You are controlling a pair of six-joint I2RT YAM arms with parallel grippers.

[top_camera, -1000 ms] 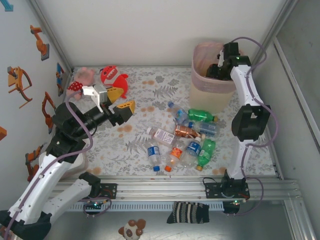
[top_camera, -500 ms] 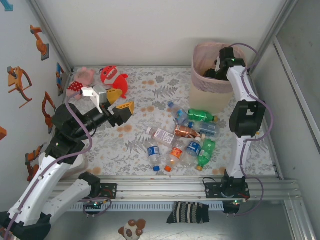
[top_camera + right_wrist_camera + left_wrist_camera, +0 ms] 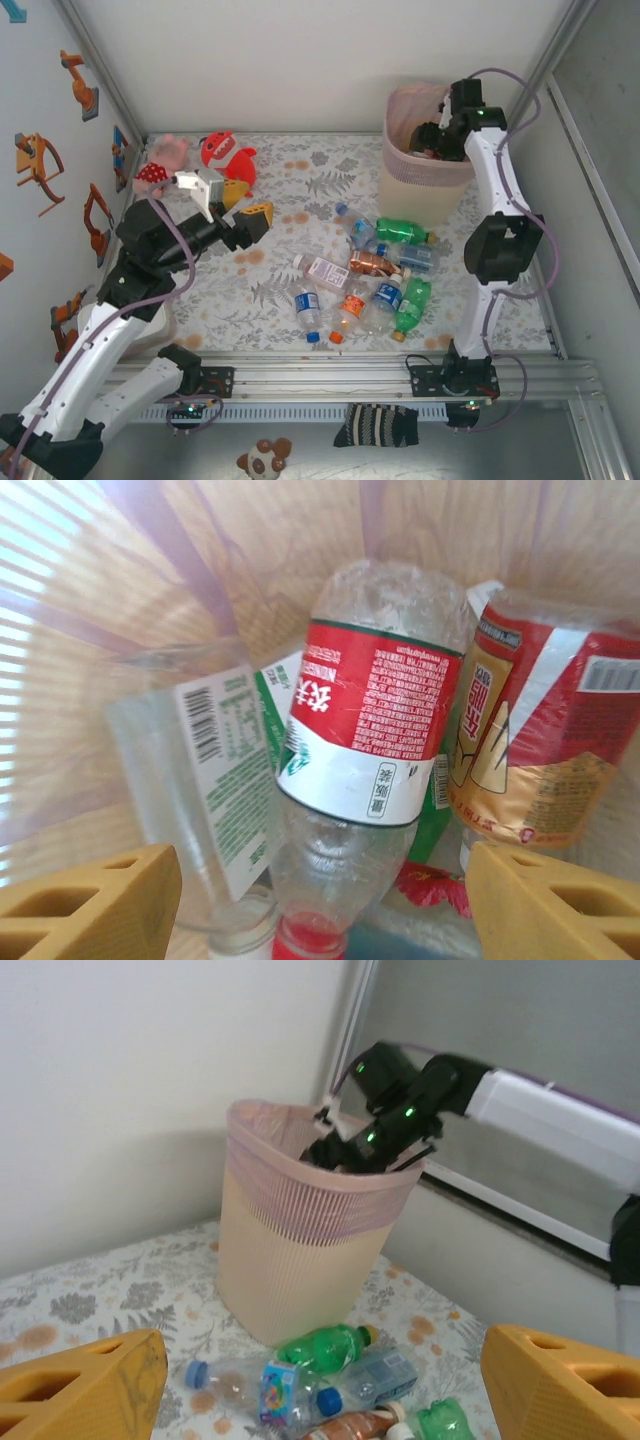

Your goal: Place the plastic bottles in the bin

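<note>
At upper right, your open, empty right gripper inside the tall pink-rimmed cream plastic wastebasket could snag its rim; left gripper gapes empty.

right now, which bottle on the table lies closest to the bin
The green bottle lying at the foot of the bin; the other green bottle lies at the pile's near edge.

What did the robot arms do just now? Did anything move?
The right arm leaned in over the bin, then eased back; the right gripper hangs open above the bottles inside. The left gripper crept slightly forward, open and empty. The bottles on the table and the plush toys stayed put.
</note>
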